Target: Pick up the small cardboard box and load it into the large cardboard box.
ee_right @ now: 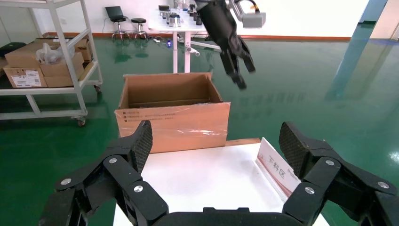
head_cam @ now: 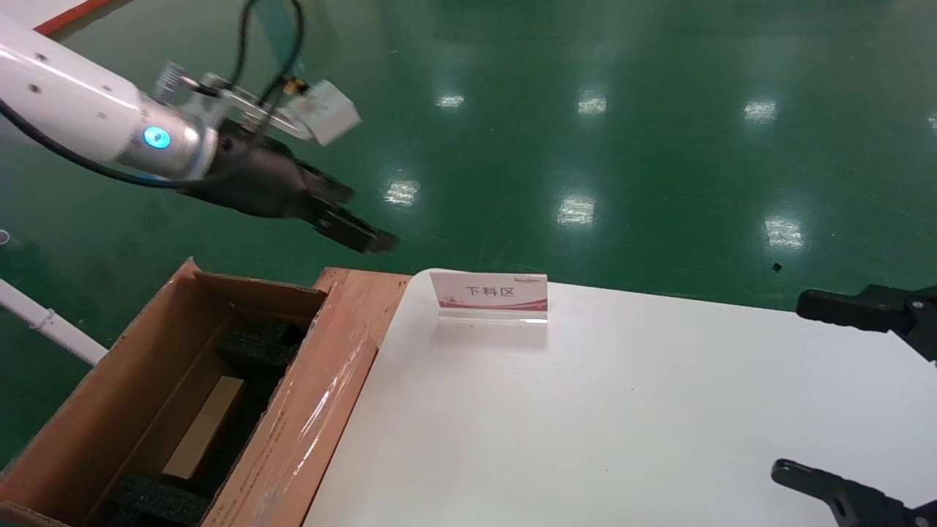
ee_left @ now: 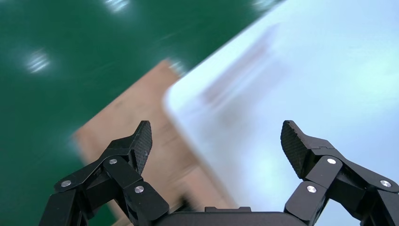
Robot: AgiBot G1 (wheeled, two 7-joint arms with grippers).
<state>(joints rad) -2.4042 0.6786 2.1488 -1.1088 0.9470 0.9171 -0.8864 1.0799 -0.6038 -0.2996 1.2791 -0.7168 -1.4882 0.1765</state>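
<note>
Slim, flat, tan-brown small cardboard box [head_cam: 203,427] already down inside the big long brown corrugated large cardboard box [head_cam: 88,410], lying lengthwise in the channel between black foam blocks [head_cam: 258,345], one at the far end and another at the near end [head_cam: 157,501]. Glossy clear tape [head_cam: 322,410] along the wide flap nearest the white desk [head_cam: 622,410], that flap leaning against the desk's edge. Up above and beyond the carton's far corner, over the green floor [head_cam: 585,146], the left pincer [ee_left: 216,141] on its white arm, jaws spread wide with nothing between them, clear of both boxes. At the far right edge of the desk, the right pincer [ee_right: 214,146] parked, likewise spread and empty, facing the taped flap across the desktop. A small red-and-white acrylic sign [head_cam: 489,291] upright near the desk's far edge, between the two arms. Loading judged essentially done; remaining risk mostly in the withdrawal. Possible trouble: a low return sweep of the left arm clipping the raised far flap or the taped flap, shoving the carton away from the desk or folding a flap over the opening. Also uncertain whether the slim carton sits fully flat in its channel or rests slightly tilted on foam; a nudge to the carton could leave it jammed askew. A careless sweep over the desktop could topple the sign.
</note>
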